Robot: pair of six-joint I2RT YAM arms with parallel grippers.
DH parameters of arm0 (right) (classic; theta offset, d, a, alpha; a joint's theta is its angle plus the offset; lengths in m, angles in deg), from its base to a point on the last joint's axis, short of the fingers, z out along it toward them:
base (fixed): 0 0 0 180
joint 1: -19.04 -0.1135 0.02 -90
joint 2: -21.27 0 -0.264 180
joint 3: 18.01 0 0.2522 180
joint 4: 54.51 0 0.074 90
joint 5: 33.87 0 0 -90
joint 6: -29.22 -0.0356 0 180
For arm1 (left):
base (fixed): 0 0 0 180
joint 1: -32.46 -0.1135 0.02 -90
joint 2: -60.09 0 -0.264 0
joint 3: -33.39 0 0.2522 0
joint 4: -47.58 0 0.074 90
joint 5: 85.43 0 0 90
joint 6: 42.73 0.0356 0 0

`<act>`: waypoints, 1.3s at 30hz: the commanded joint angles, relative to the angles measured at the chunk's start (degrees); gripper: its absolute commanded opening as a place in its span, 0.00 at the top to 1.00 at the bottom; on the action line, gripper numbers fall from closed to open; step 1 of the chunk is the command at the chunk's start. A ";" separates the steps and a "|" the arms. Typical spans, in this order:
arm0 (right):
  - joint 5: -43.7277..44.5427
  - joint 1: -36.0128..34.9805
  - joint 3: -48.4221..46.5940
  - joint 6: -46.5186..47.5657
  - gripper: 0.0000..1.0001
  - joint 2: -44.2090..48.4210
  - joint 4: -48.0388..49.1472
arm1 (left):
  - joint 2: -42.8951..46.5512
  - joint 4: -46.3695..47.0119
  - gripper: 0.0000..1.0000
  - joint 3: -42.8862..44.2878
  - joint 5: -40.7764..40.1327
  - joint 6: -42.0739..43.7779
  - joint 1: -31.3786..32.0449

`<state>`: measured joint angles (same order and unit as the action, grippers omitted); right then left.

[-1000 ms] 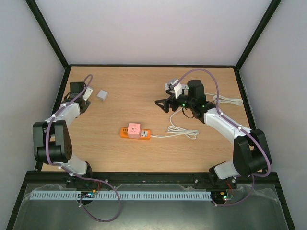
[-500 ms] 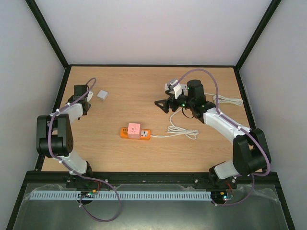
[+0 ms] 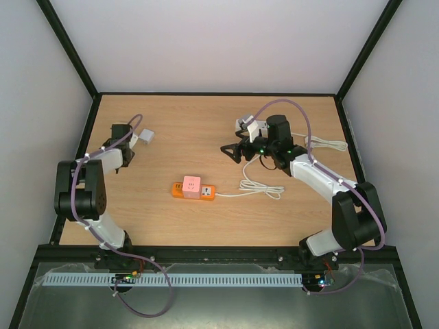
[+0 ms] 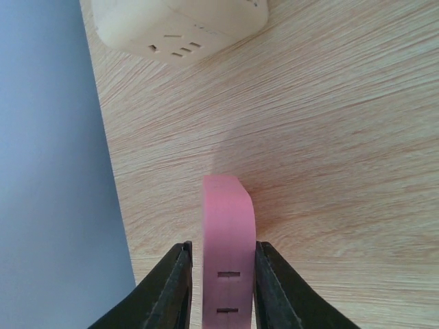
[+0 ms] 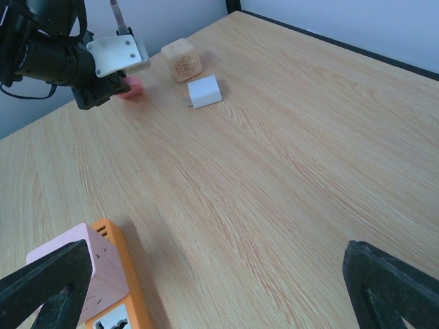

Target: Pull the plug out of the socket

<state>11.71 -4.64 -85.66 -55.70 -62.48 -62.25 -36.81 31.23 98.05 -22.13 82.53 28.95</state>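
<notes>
An orange power strip (image 3: 204, 193) lies mid-table with a pink cube plug (image 3: 191, 184) seated in it; both show in the right wrist view, the strip (image 5: 122, 288) and the cube (image 5: 65, 264). My left gripper (image 3: 123, 140) is at the far left, its jaws around a second pink plug (image 4: 228, 253) that rests on the wood. The right finger (image 4: 274, 288) touches it and a narrow gap shows at the left finger (image 4: 171, 291). My right gripper (image 3: 231, 149) hangs wide open and empty right of the strip, above the table (image 5: 219, 295).
A white block (image 3: 146, 136) and a beige cube plug (image 5: 182, 60) lie by the left gripper; the beige one fills the top of the left wrist view (image 4: 178, 27). The strip's white cable (image 3: 264, 188) loops to the right. The left wall is close.
My left gripper has shifted right and nearer, towards the white block, and the left arm's elbow has folded up. The right arm has barely moved.
</notes>
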 commanded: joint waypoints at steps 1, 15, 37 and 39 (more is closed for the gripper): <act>-0.70 0.12 0.52 -0.05 0.02 -0.20 -0.13 | -0.71 -2.32 0.70 0.51 1.42 -1.40 0.51; -1.34 0.08 1.03 0.25 0.02 0.04 0.29 | 4.81 -11.85 0.38 4.29 12.40 -2.61 0.61; -4.59 0.04 5.51 1.73 0.02 0.45 4.91 | 17.62 -29.95 0.00 13.52 53.04 2.45 1.37; -4.71 0.05 6.35 1.90 0.02 0.30 5.63 | 18.89 -30.04 0.00 12.98 55.97 2.29 2.05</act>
<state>8.25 -4.64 -80.94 -54.78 -62.48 -60.17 -20.62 5.48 110.16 22.75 83.62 29.95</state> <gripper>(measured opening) 0.984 0.997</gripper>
